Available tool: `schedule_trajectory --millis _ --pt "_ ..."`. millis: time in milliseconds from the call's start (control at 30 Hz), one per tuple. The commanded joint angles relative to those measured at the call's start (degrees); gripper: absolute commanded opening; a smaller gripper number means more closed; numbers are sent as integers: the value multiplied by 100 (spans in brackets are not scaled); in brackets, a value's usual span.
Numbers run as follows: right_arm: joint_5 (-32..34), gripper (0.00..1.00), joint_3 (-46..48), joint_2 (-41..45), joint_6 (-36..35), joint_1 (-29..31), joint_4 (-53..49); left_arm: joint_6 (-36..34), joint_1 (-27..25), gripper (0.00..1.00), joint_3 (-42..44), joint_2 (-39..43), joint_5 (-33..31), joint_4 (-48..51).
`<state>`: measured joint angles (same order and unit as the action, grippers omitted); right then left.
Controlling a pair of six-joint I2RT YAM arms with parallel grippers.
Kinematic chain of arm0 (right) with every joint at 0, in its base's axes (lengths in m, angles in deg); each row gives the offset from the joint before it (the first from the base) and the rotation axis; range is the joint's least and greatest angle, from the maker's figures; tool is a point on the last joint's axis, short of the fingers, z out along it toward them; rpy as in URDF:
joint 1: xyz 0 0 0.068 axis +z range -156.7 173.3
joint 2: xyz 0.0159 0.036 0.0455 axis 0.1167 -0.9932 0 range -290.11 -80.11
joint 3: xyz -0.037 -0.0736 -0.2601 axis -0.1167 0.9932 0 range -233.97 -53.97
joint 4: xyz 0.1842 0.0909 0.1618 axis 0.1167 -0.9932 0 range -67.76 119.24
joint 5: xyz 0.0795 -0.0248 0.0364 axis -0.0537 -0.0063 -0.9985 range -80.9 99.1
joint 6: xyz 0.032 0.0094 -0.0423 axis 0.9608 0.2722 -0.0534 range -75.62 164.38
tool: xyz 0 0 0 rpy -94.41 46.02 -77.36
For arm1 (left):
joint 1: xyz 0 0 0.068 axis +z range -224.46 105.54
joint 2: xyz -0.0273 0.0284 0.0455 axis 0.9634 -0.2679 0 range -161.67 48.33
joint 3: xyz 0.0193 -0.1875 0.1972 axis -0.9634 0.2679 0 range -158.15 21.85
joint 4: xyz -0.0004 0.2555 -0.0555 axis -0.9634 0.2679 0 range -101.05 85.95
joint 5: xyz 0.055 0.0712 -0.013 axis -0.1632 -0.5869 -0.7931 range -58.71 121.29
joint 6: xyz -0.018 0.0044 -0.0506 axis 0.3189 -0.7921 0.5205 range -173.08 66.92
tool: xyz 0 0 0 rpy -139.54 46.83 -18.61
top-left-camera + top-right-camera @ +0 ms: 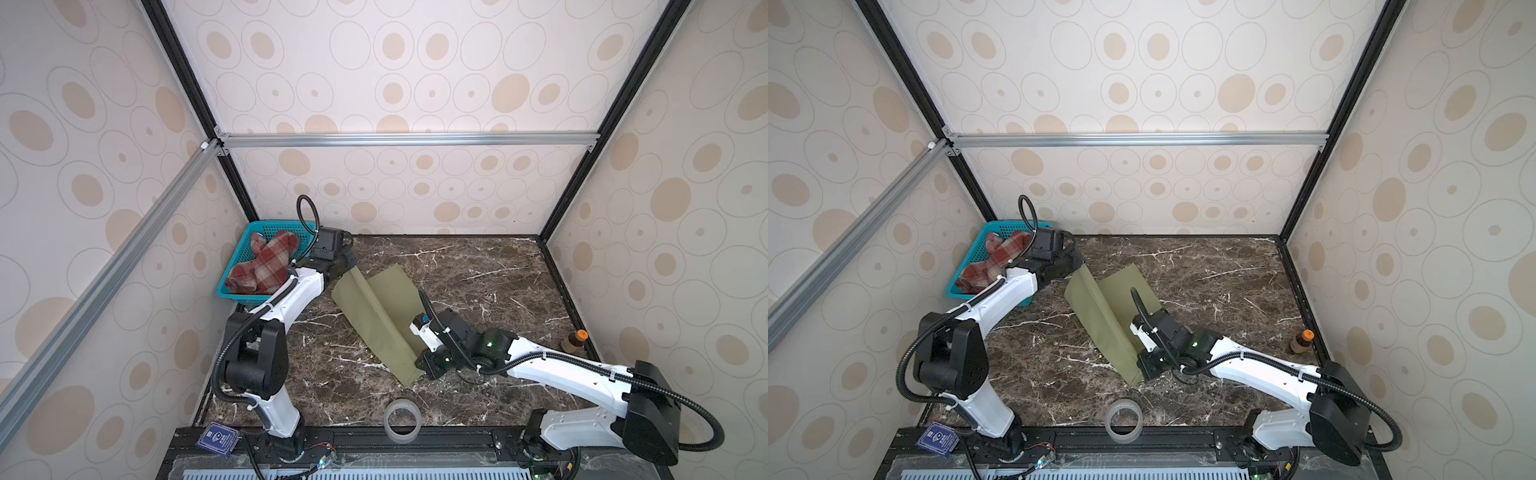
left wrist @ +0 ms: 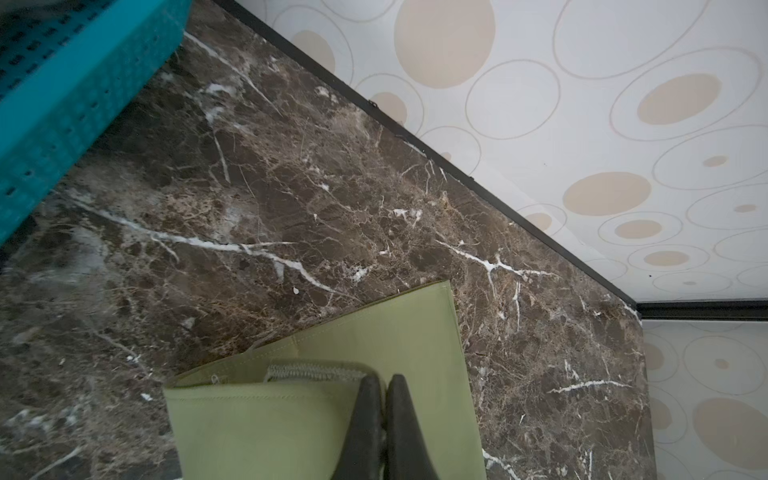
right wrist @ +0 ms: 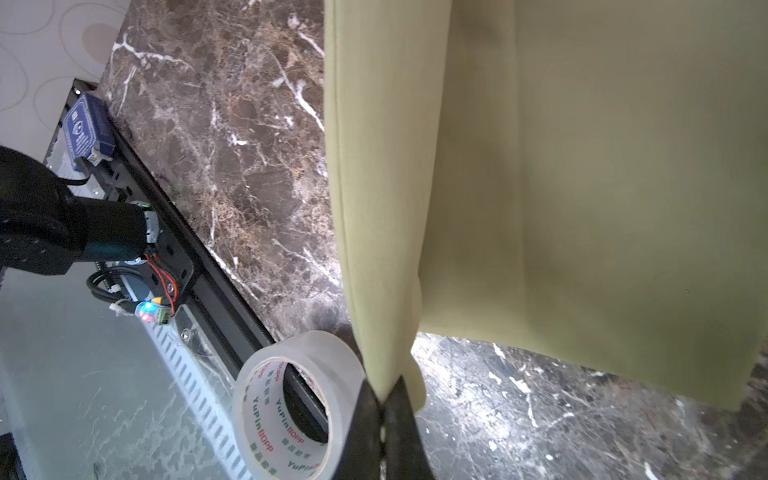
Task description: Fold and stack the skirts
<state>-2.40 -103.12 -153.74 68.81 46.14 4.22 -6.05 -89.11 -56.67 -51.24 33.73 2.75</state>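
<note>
The olive-green skirt (image 1: 374,316) (image 1: 1106,320) lies partly lifted over the brown marble table (image 1: 478,282), with a raised ridge running between its two held ends. My left gripper (image 1: 352,267) (image 1: 1080,266) (image 2: 384,379) is shut on its far hem, by the stitched seam. At the near corner, my right gripper (image 1: 419,370) (image 1: 1140,371) (image 3: 384,392) is shut on the cloth (image 3: 582,187), which hangs from it. The red-and-cream plaid skirt (image 1: 264,266) (image 1: 992,259) sits crumpled in the teal basket (image 1: 266,226) (image 1: 1000,227) at the far left.
A clear tape roll (image 1: 402,419) (image 1: 1123,419) (image 3: 291,399) stands at the table's front edge, close to my right gripper. A small brown bottle with an orange cap (image 1: 573,340) (image 1: 1301,340) stands by the right wall. A blue box (image 1: 217,438) lies on the front rail.
</note>
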Motion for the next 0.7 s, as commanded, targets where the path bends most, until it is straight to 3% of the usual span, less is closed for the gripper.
schedule_trajectory --millis 0,267,667 --pt "-175 0 169 157 139 -196 119 -50 -102 0 -538 -319 -90 -89" --pt "-312 0 327 154 247 -424 105 -88 -305 0 -1312 -1090 7 40" --pt "-418 0 582 267 370 -704 97 13 -498 0 -1576 -1471 116 -80"
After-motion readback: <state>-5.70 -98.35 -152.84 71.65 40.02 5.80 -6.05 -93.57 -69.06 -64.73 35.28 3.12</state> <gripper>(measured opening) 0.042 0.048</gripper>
